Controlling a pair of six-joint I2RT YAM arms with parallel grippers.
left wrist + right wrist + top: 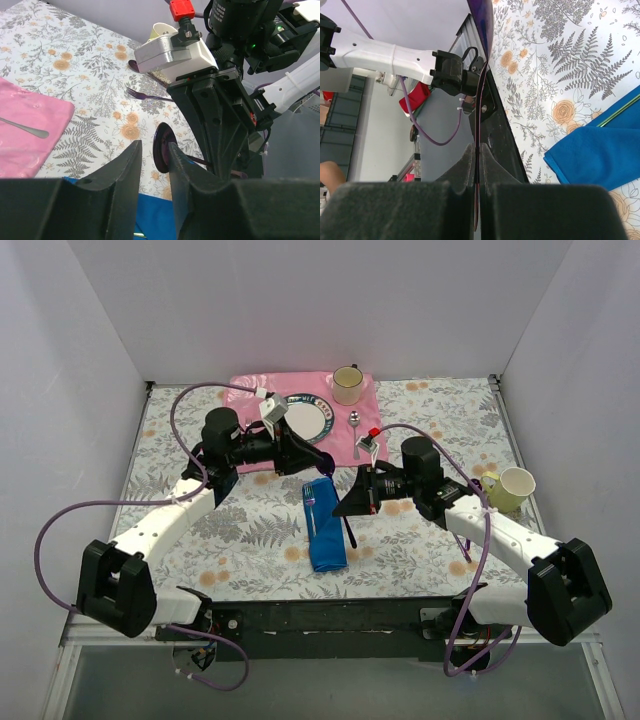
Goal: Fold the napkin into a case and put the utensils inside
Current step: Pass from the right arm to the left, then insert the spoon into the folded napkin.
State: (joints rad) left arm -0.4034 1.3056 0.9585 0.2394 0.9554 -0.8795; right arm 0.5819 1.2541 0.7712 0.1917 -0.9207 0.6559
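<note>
Blue napkin (328, 540), folded into a narrow case (600, 150), lies at frame centre on the floral table (420, 430), with an iridescent fork (310, 510) resting on it; right hand (476, 152) is clamped on the thin handle of the spoon (163, 147), bowl outward, probably so it can slide in lengthwise; left hand (154, 147), fingers narrowly apart and closing on the spoon's bowl, hovers over the case's upper end.

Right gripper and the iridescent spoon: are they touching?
Touching. The right wrist view shows the right gripper shut on the iridescent spoon, with the thin handle pinched between its jaws and no gap on either side.
</note>
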